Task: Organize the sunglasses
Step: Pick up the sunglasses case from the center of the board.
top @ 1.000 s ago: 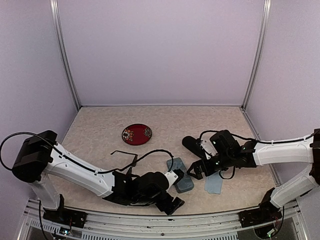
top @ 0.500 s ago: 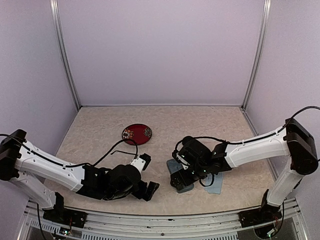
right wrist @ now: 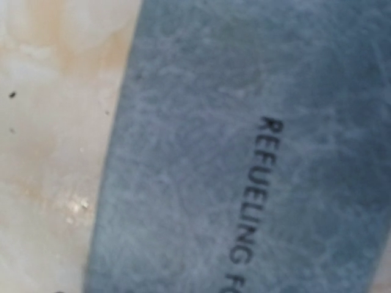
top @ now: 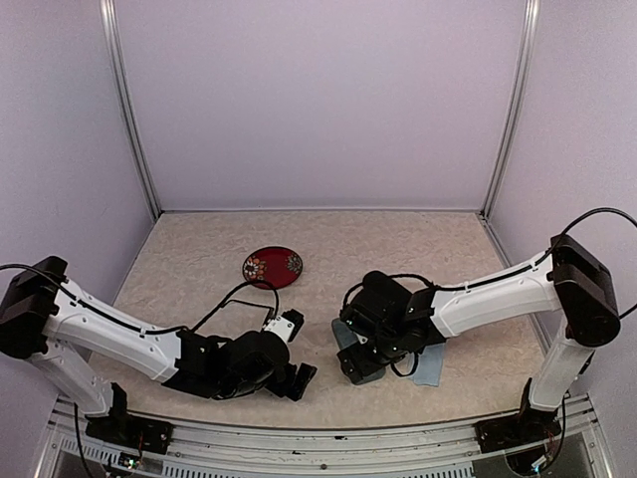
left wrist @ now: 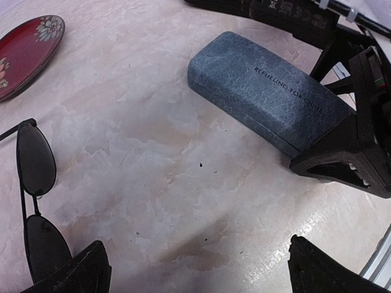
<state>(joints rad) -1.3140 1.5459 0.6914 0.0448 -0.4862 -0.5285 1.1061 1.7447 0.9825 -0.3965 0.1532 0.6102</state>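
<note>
A pair of sunglasses [left wrist: 33, 201] with a thin black frame and dark lenses lies on the table at the left edge of the left wrist view, just left of my left gripper [left wrist: 204, 274]. That gripper is open over bare table, holding nothing; it shows low in the top view [top: 296, 378]. My right gripper [top: 360, 357] is down over the near end of a blue-grey rectangular case [left wrist: 269, 97]. One black finger [left wrist: 339, 160] stands beside the case's end. The right wrist view is filled by the case lid [right wrist: 244, 152], and no fingers show there.
A red patterned plate [top: 272, 267] lies at the back left of the table. A blue-grey cloth [top: 429, 368] lies right of the case under the right arm. A black cable [top: 239, 291] loops above the left arm. Purple walls enclose the table.
My right arm swung left and came down over the blue-grey case. My left arm drew back to the left, away from the case, with its jaws still wide.
</note>
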